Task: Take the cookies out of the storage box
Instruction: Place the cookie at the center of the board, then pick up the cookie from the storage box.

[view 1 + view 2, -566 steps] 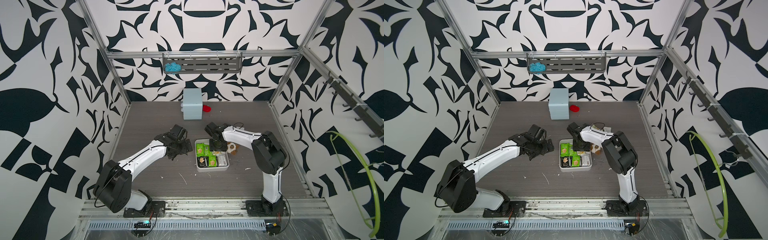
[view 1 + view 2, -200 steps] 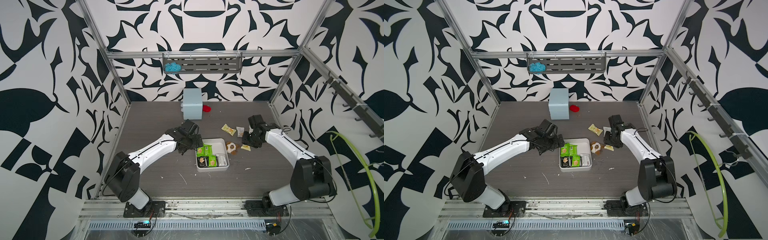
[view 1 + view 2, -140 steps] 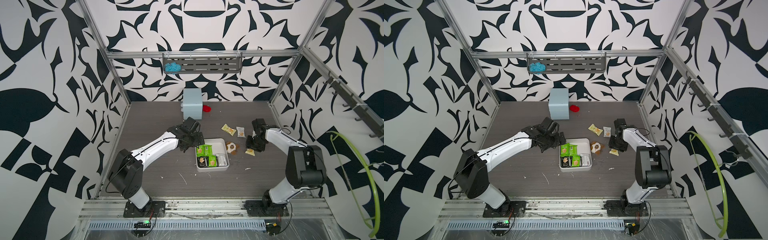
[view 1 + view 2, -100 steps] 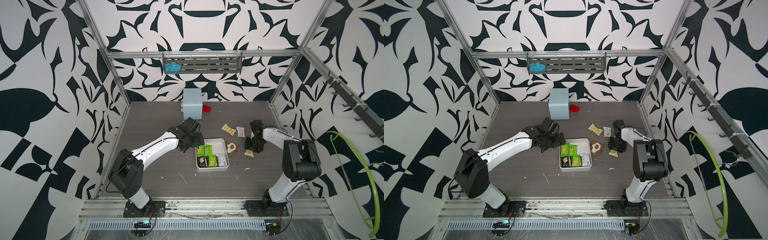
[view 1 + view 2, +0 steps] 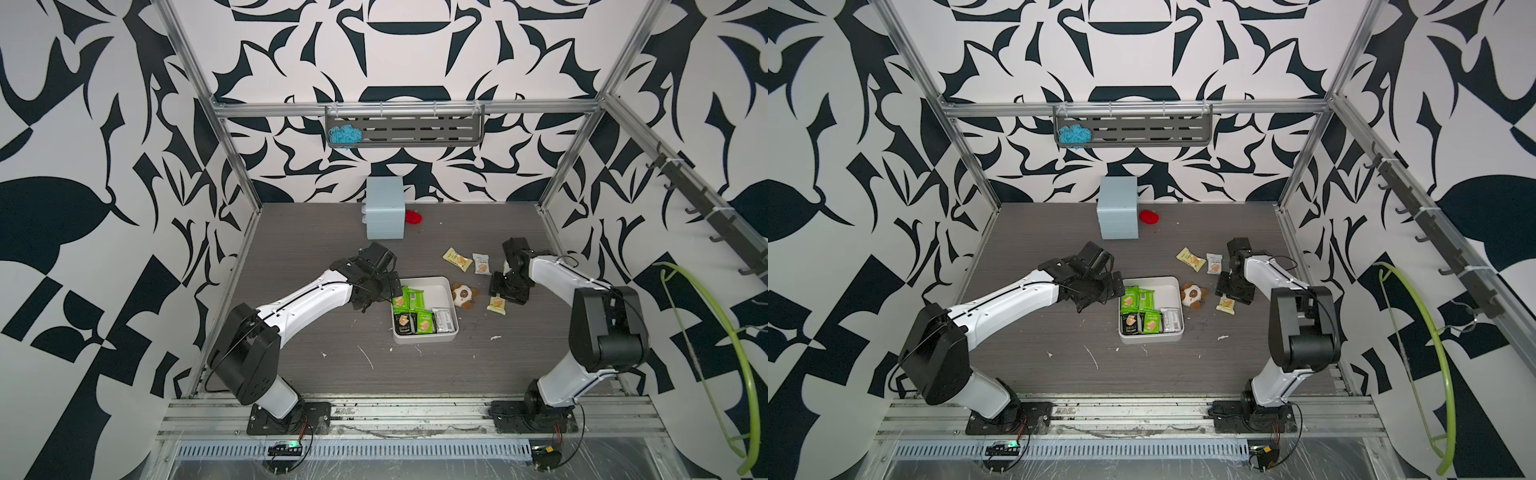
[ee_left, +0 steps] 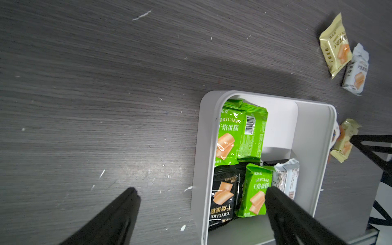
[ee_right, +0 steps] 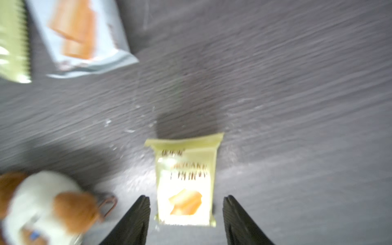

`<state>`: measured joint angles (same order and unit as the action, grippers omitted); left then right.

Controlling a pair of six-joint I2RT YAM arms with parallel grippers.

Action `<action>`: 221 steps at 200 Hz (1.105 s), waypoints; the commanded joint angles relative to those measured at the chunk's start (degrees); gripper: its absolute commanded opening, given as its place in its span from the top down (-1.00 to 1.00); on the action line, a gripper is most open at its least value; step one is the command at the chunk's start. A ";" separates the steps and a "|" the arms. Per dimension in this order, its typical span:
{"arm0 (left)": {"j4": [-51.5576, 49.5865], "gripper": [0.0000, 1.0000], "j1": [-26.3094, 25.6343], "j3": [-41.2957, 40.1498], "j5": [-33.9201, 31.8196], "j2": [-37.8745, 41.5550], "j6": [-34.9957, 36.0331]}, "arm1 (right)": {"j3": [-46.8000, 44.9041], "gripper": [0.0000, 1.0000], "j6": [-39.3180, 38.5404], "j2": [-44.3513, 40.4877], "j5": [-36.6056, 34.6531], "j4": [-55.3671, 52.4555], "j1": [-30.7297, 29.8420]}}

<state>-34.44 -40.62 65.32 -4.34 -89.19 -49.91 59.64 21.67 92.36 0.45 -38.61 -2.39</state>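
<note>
The white storage box [image 5: 424, 339] [image 5: 1152, 337] sits mid-table holding several cookies: green packets [image 5: 409, 298] [image 6: 228, 135], a black one [image 5: 404, 325] and a white one [image 5: 444, 321]. Three cookies lie outside to the right: a cream-yellow [image 5: 457, 260], a white [image 5: 482, 264] and a second cream-yellow one [image 5: 496, 304] [image 7: 185, 180]. My left gripper [image 5: 388, 291] [image 6: 201, 191] hangs open over the box's left wall. My right gripper [image 5: 505, 291] [image 7: 186, 198] stands open astride that second cream-yellow packet, which rests on the table with gaps on both sides.
A brown-and-white plush toy [image 5: 462, 294] [image 7: 42, 203] lies against the box's right side. At the back stand a light-blue drawer cabinet [image 5: 384, 212] and a small red object [image 5: 413, 217]. A wall shelf [image 5: 415, 131] holds blue yarn.
My right jaws have widened off the cream-yellow packet, which now lies free on the table right of the plush toy. The left arm has barely moved.
</note>
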 commanded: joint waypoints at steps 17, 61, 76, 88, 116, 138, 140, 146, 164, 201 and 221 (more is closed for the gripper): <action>2.04 -0.98 -0.07 -3.75 0.38 1.58 -1.07 | 1.71 -0.24 1.29 -10.25 1.94 -4.70 -2.80; 2.70 -0.98 0.97 -6.93 -0.45 3.13 0.30 | 1.32 -0.28 6.49 -14.75 5.06 -3.75 -13.21; 2.66 -0.99 1.83 -8.12 -0.10 3.66 0.48 | 1.68 -0.28 8.92 -14.39 4.53 -2.77 -17.80; 2.69 -0.98 2.65 -8.89 0.36 4.29 0.75 | 2.21 -0.28 10.70 -13.70 3.76 -2.07 -21.07; 2.61 -0.99 4.42 -10.28 0.55 5.77 1.66 | 3.63 -0.28 13.84 -10.95 2.86 0.32 -27.38; 2.41 -0.99 6.04 -11.21 0.75 7.17 2.21 | 4.77 -0.28 15.78 -7.69 2.01 1.96 -31.60; 2.44 -0.98 6.18 -11.21 0.74 7.25 2.24 | 4.85 -0.27 15.95 -7.36 2.01 2.25 -31.97; 2.38 -0.98 6.62 -11.51 0.73 7.73 2.40 | 5.08 -0.27 16.40 -6.33 2.22 3.20 -32.87; 2.06 -0.98 7.77 -12.53 0.73 8.94 2.71 | 6.74 -0.27 17.03 -2.90 1.98 4.78 -35.29; 1.17 -0.98 8.71 -14.75 0.27 11.50 2.84 | 11.16 -0.25 17.03 4.36 1.02 6.38 -37.24; 0.82 -0.98 8.80 -15.68 0.30 12.55 2.50 | 13.74 -0.25 16.59 8.37 -0.39 5.18 -37.73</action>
<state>-32.03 -32.14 50.98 -3.86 -78.41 -47.92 69.38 37.56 98.43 2.70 -33.87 -39.66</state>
